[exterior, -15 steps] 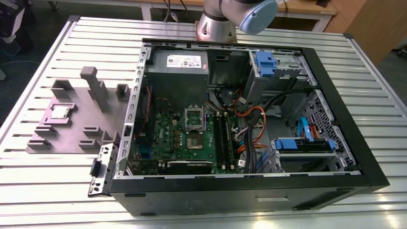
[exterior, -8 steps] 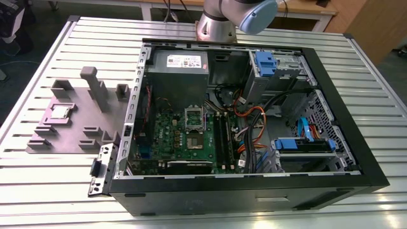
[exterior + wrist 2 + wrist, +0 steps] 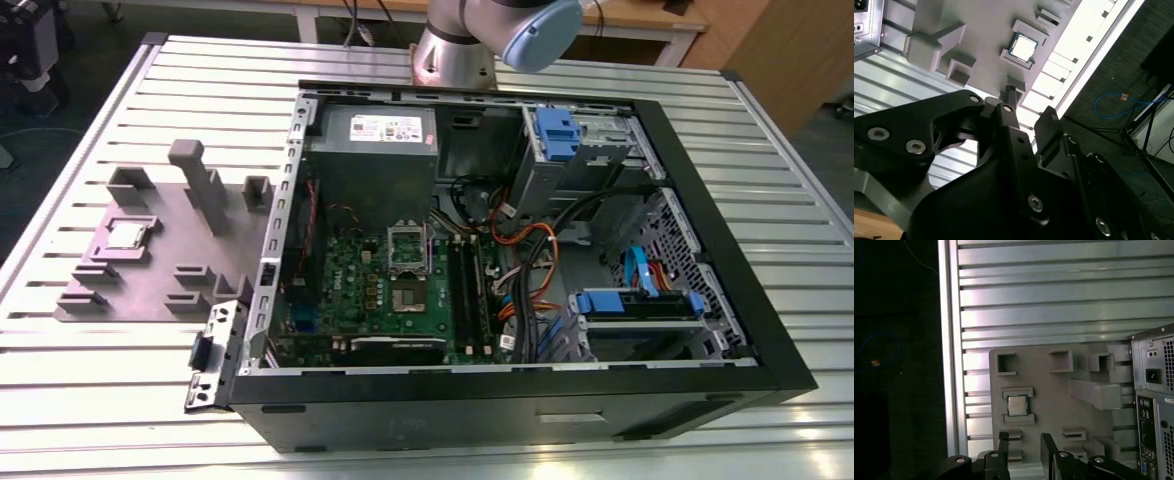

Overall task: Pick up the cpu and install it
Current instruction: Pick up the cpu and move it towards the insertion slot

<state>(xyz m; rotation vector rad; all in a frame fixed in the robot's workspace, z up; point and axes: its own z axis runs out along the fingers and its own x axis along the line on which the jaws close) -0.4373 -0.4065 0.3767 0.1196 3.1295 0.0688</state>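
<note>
Grey plastic forms the blocky fixture [image 3: 140,278] at the exterior view's left, lying on the slatted aluminium table [image 3: 107,380]. In 1 of its shallow recesses lies the cpu [image 3: 127,235], a small flat square chip with a silvery metal top, seated flat between 2 low ridges [image 3: 1017,392]. In the first wrist view the black 2-fingered gripper [image 3: 1025,441] hangs above the fixture, off to one side of the chip, its fingers [image 3: 1003,440] apart with nothing between them and the cpu untouched. The step in hand looks like the approach for the pick; installing has not begun. To do it well, I judge the gripper should be centred squarely over the chip, its jaws lined up with the 2 edges the ridges leave free. It should then come straight down and close gently on the thin rim, so the chip stays level and does not scrape the recess. Toward the exterior view's right stands the open black computer case [image 3: 534,415], with the grey robot arm [image 3: 461,55] rising behind it. Inside lies the green motherboard [image 3: 360,290], whose metal-framed socket [image 3: 407,246] is the chip's likely home, and blue drive brackets [image 3: 618,300] sit furthest right.
</note>
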